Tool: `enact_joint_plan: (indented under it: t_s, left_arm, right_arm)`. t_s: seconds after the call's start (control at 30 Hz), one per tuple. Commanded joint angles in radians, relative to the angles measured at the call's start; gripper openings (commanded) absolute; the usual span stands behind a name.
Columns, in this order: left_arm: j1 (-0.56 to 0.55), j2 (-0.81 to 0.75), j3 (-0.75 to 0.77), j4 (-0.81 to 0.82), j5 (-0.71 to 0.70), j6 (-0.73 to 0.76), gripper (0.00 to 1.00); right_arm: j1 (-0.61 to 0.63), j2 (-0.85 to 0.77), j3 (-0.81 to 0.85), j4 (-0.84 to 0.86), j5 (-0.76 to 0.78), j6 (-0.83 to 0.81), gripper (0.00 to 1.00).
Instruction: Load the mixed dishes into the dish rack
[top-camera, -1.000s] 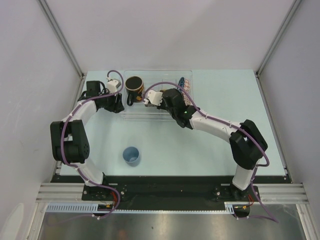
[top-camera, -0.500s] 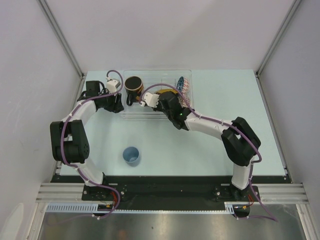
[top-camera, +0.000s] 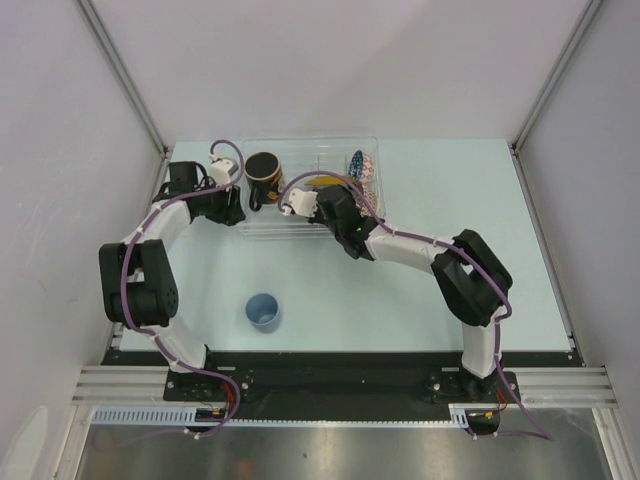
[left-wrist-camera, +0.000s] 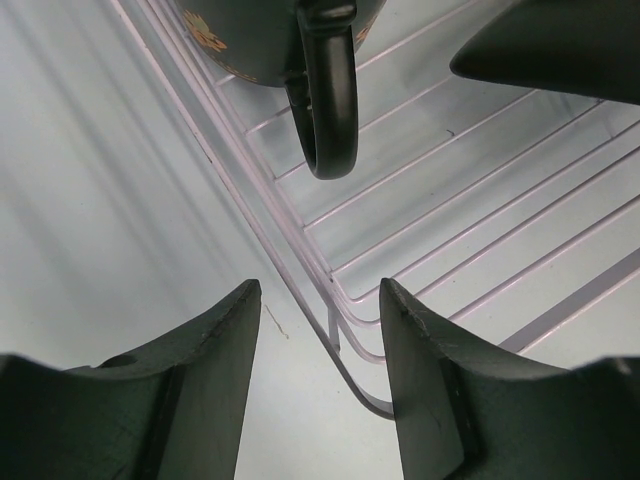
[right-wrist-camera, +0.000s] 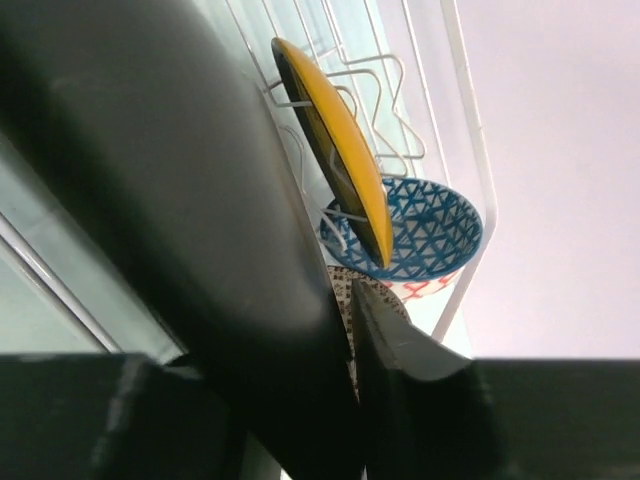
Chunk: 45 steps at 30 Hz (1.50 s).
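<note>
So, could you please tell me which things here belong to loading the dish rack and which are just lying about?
Job: clear plastic dish rack, dark mug, yellow round plate, blue patterned bowl, small light-blue cup.
Just there: pale table, white enclosure walls.

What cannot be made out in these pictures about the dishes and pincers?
Right pincer: right wrist view, a large dark dish crowds the frame; open or shut unclear.
Round yellow plate: top view, right arm covers most.
Dark handled mug: left wrist view, upper edge cuts off most of it.
</note>
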Motion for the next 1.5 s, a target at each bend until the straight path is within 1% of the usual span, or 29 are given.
enact_joint_plan:
  t_s: [0.0, 0.03, 0.07, 0.1, 0.33, 0.47, 0.7, 0.73, 0.8, 0.9, 1.03, 1.13, 1.23, 1.27, 1.47]
  left_arm:
    - [0.017, -0.025, -0.002, -0.064, -0.021, 0.014, 0.56]
    - [0.015, -0.025, -0.005, -0.064, -0.020, 0.014, 0.56]
    - [0.017, -0.026, -0.006, -0.065, -0.018, 0.014, 0.56]
    - [0.015, -0.028, -0.009, -0.064, -0.020, 0.014, 0.56]
    - [0.017, -0.033, -0.006, -0.064, -0.021, 0.012, 0.56]
    - [0.018, -0.031, 0.002, -0.073, -0.024, 0.014, 0.56]
    - [0.017, -0.034, 0.005, -0.107, 0.005, 0.026, 0.56]
    - [0.020, -0.036, 0.005, -0.133, 0.012, 0.040, 0.56]
    - [0.018, -0.040, 0.000, -0.168, 0.029, 0.058, 0.56]
    - [0.011, -0.060, -0.024, -0.246, 0.043, 0.141, 0.56]
    - [0.001, -0.108, -0.084, -0.309, 0.032, 0.199, 0.56]
    - [0.001, -0.129, -0.109, -0.322, 0.032, 0.208, 0.56]
    - [-0.003, -0.137, -0.118, -0.314, 0.034, 0.199, 0.56]
    - [-0.008, -0.135, -0.117, -0.312, 0.036, 0.195, 0.56]
    - [-0.017, -0.132, -0.100, -0.294, 0.043, 0.166, 0.56]
  right_arm:
    - [-0.001, 0.011, 0.005, 0.068, -0.023, 0.063, 0.22]
    - [-0.001, 0.008, 0.005, 0.072, -0.026, 0.060, 0.17]
    - [0.001, 0.004, 0.005, 0.084, -0.024, 0.059, 0.02]
    - [0.002, 0.000, 0.005, 0.090, -0.023, 0.053, 0.00]
    - [0.007, -0.042, 0.005, 0.102, -0.033, 0.026, 0.00]
    - [0.008, -0.087, 0.005, 0.070, -0.014, 0.002, 0.00]
    - [-0.018, -0.220, -0.015, -0.145, 0.005, 0.062, 0.00]
    - [-0.018, -0.237, -0.028, -0.145, 0.013, 0.066, 0.00]
    - [-0.018, -0.280, -0.052, -0.211, 0.014, 0.080, 0.00]
    - [-0.012, -0.338, -0.083, -0.249, 0.028, 0.100, 0.00]
    - [-0.012, -0.394, -0.100, -0.252, 0.040, 0.099, 0.00]
    - [-0.009, -0.389, -0.100, -0.222, 0.054, 0.068, 0.00]
    - [0.005, -0.388, -0.095, -0.159, 0.059, 0.011, 0.00]
    - [0.017, -0.385, -0.091, -0.115, 0.063, -0.025, 0.00]
    - [0.040, -0.380, -0.012, -0.132, 0.118, -0.095, 0.00]
